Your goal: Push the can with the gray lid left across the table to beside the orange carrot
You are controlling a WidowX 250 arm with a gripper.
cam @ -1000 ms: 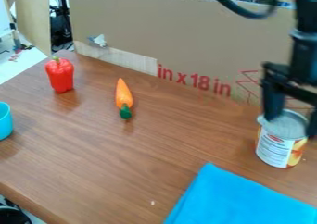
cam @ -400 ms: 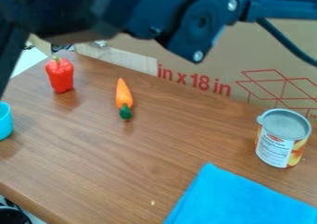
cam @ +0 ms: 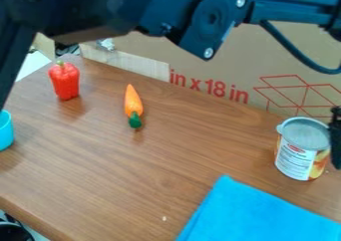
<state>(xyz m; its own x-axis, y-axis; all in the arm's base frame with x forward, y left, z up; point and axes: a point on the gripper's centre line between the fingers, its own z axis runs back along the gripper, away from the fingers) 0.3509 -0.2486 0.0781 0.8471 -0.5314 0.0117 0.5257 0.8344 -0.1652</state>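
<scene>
Tin (cam: 293,158) unmoved, gripper (cam: 336,139) close by

The tin stands upright at the right of the table (cam: 140,180), just where it was. A second ago the gripper hung over it; now the arm (cam: 213,18) has swung across the top, and the gripper is at the right edge, beside the tin's rim – whether touching, I can't tell. Nor can I tell how wide it is open or if it has hold of anything. For the work, I'd say the swing changed the arm's pose – not the tin's place. The blue cloth (cam: 259,215), carrot (cam: 133,103) and red pepper (cam: 65,80) haven't budged either.
</scene>
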